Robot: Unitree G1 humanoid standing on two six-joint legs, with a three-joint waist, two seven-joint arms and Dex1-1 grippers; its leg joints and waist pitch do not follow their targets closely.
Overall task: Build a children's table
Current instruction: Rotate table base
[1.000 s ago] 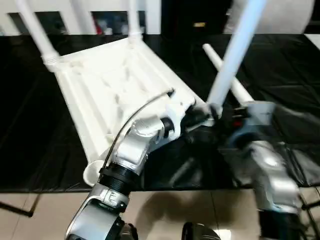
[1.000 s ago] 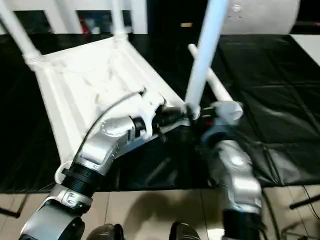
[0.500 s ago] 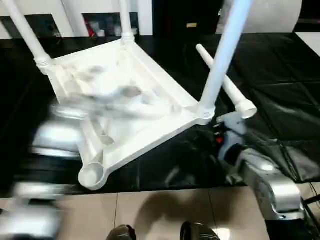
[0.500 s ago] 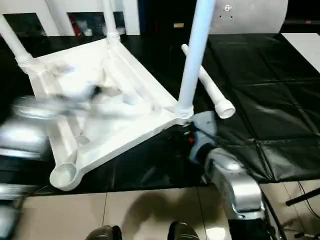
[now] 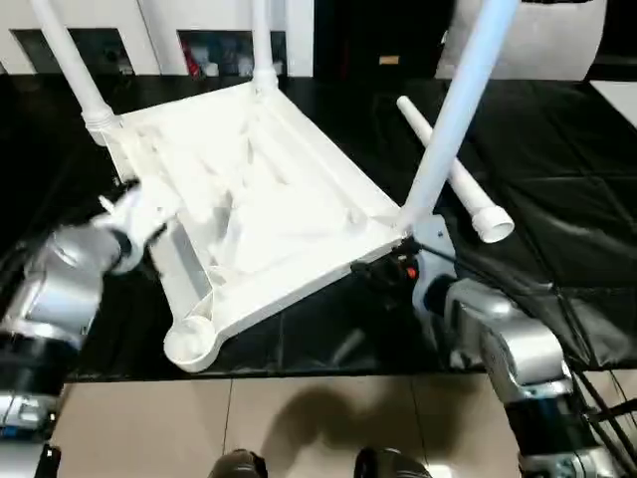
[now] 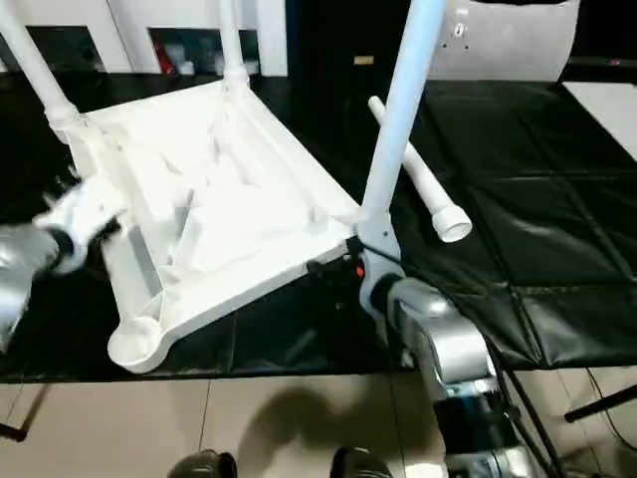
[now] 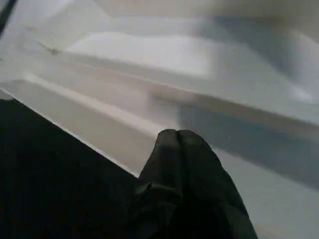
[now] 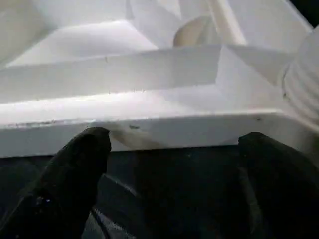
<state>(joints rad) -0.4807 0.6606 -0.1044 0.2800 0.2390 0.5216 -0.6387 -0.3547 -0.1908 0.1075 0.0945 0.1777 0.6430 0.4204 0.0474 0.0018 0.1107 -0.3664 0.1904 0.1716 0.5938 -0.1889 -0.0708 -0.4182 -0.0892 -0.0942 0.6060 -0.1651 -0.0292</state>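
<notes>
1. The black-covered table (image 5: 557, 129) is carrying the whole job, its dark cover creased on the robot's right side.
2. The large white rectangular plastic table top (image 5: 249, 199) is lying upside down on it, ribbed underside facing up, turned at an angle with one corner toward the robot.
3. Three long white tapered tubular legs are standing in corner sockets: one at the far left corner (image 5: 70, 60), one at the far corner (image 5: 261, 40), one at the right corner (image 5: 453, 115).
4. The fourth white tubular leg (image 5: 453, 174) is lying loose on the cover just behind the right-hand standing leg, its wider end toward the robot.
5. The round empty corner socket (image 5: 189, 344) at the nearest corner is waiting for it.
6. The right gripper (image 8: 174, 164) is sitting just below the top's edge near the right corner, jaws spread wide and holding nothing.
7. The left gripper (image 7: 179, 149) is hovering at the top's left edge, jaws pressed together and holding nothing.
8. Judging from this, three legs are done and the last one is still to be fitted: the next move calls for picking up the loose leg, bringing it to the near socket and fitting it in upright.
</notes>
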